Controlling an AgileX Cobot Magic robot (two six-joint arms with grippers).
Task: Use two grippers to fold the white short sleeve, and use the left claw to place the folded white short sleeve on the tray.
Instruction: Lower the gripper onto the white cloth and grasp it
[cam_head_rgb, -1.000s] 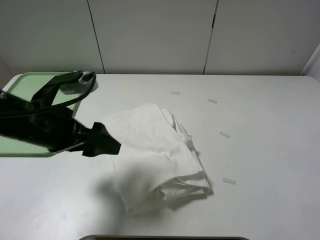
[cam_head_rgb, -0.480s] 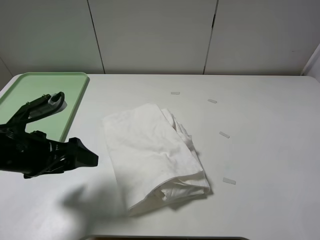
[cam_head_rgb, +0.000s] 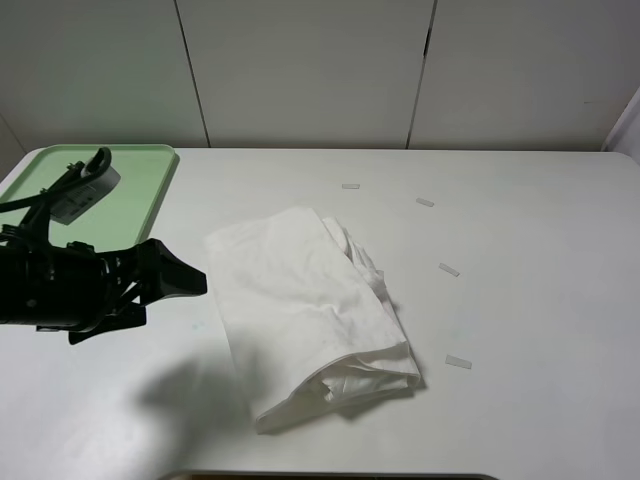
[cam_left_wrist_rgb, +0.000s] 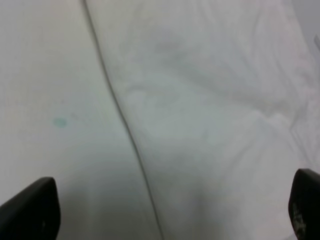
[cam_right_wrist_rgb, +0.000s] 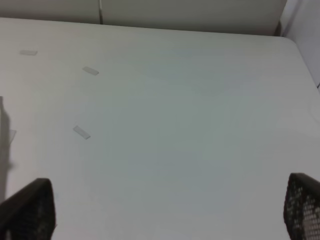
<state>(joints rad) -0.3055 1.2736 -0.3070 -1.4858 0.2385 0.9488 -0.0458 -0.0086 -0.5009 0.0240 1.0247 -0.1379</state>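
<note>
Lying folded on the surface (cam_head_rgb: 520, 250), well apart from the tray (cam_head_rgb: 150, 190), the white short sleeve (cam_head_rgb: 305, 310) is judged soft, light and prone to unfolding. A pinch through all layers at the near folded edge is advised. The left gripper (cam_head_rgb: 185, 282) is released beside it; the right gripper (cam_right_wrist_rgb: 165, 210) is spread wide, nothing held.

Soft, even light fell from overhead, with no glare. The left gripper (cam_head_rgb: 185, 282) cast a diffuse shadow on the table (cam_head_rgb: 540, 300) toward its front edge. The white short sleeve (cam_left_wrist_rgb: 210, 110) looked blurred and low in contrast in the left wrist view; the right wrist view was slightly soft and grainy.
</note>
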